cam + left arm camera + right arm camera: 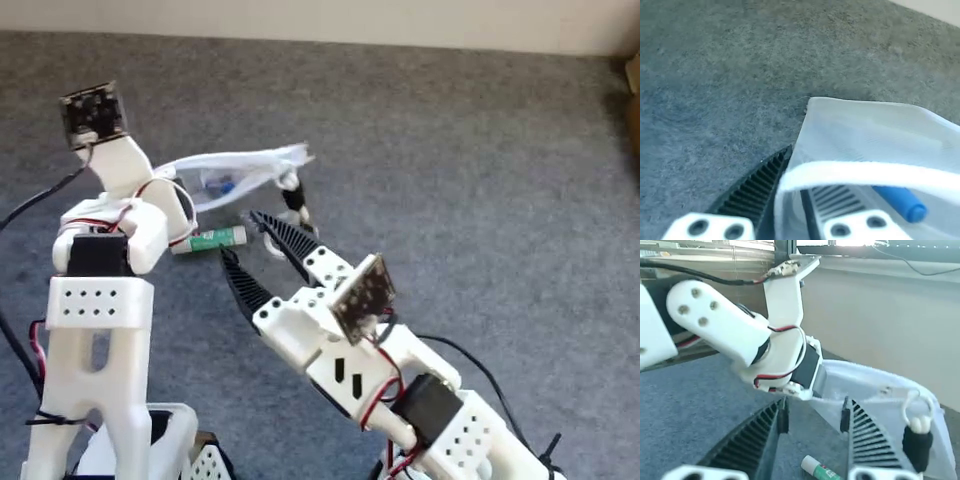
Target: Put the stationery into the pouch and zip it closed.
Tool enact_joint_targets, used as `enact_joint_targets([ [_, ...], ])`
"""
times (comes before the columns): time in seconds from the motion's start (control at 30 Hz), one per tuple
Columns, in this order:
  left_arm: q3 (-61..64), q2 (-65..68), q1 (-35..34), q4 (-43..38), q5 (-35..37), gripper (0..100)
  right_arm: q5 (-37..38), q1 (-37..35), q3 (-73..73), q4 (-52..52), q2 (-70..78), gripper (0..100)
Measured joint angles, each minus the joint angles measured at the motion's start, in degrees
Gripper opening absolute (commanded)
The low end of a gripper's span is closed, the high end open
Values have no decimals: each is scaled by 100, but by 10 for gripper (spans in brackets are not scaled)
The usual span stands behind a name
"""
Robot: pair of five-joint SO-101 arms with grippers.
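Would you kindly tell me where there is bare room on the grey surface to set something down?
Free: the grey surface right of the pouch, up to the wall, and the strip behind the pouch. Crowded: between the arms, where the glue stick lies under the open right gripper and the left gripper holds the pouch.
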Motion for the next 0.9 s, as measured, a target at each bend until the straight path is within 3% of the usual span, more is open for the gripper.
enact_joint_targets([
  [0.23,9,26,-360,9,431,11,0,-26,-18,0,914,163],
  [0.6,9,70,-457,9,484,11,53,-26,-18,-26,2347,163],
  [0.9,9,70,-466,9,484,11,1248,-26,-26,-853,3367,163],
])
